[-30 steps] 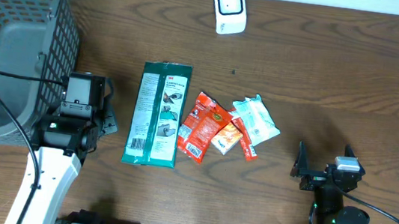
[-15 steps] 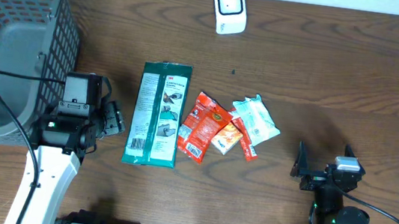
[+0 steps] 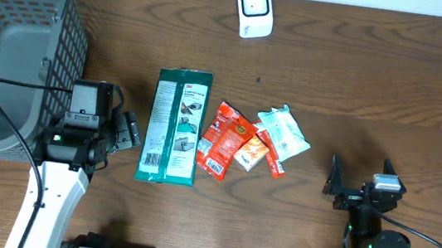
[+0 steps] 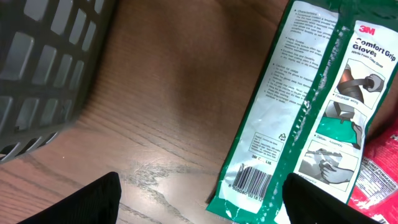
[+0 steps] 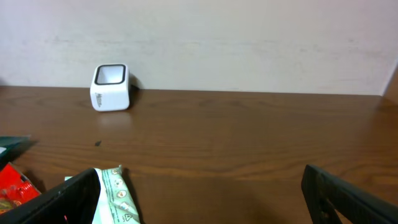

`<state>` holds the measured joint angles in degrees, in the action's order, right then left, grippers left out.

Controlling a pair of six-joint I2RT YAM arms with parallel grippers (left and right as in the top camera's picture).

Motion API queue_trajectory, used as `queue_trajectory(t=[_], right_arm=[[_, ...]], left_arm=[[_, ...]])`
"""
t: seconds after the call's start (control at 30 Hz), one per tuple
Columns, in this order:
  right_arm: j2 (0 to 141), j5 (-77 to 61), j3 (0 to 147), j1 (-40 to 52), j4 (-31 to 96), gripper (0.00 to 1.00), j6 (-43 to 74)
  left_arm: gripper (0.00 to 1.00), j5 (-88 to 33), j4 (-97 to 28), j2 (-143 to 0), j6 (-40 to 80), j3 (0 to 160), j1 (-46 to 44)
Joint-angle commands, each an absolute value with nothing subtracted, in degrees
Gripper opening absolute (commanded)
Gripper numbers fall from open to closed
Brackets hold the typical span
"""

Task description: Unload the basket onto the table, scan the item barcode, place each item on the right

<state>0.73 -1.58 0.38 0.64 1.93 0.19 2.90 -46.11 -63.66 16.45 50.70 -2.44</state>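
Observation:
A green 3M glove package (image 3: pixel 176 125) lies flat mid-table, its barcode (image 4: pixel 252 180) face up at the near left corner. My left gripper (image 3: pixel 128 130) is open just left of it; in the left wrist view the left gripper (image 4: pixel 202 208) straddles the package's lower left edge and holds nothing. Red snack packets (image 3: pixel 226 138) and a white-teal packet (image 3: pixel 284 132) lie right of the package. The white scanner (image 3: pixel 254 9) stands at the far edge, and this scanner (image 5: pixel 111 87) also shows in the right wrist view. My right gripper (image 3: pixel 358 180) is open and empty at front right.
A grey mesh basket (image 3: pixel 13 42) fills the left side; its wall (image 4: pixel 43 68) is close to the left arm. An orange packet (image 3: pixel 252 152) overlaps the red ones. The white-teal packet (image 5: pixel 115 193) lies beside the right gripper's left finger.
The left gripper's jaws went from shut to wide open and edged slightly right toward the green package. The right arm and the items have not moved.

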Motion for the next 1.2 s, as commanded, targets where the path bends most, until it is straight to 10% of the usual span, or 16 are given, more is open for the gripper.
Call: queue_trajectory(t=[0.0,0.47,1.17], right_arm=[[0.7,-2.8,0.3,0.0,2.0,0.99,-0.2],[5.3,-6.0,18.0,0.0,13.1,0.99,1.7],[63.3,-28.4,67.2,0.0,52.6,0.99,1.7]], left_arm=[[0.84,2.5,-46.3,-64.0,16.1,51.5,-2.2],[0.84,2.5,-46.2,-64.0,16.1,51.5,-2.2],[0.84,2.5,-46.2,-64.0,16.1,51.5,-2.2]])
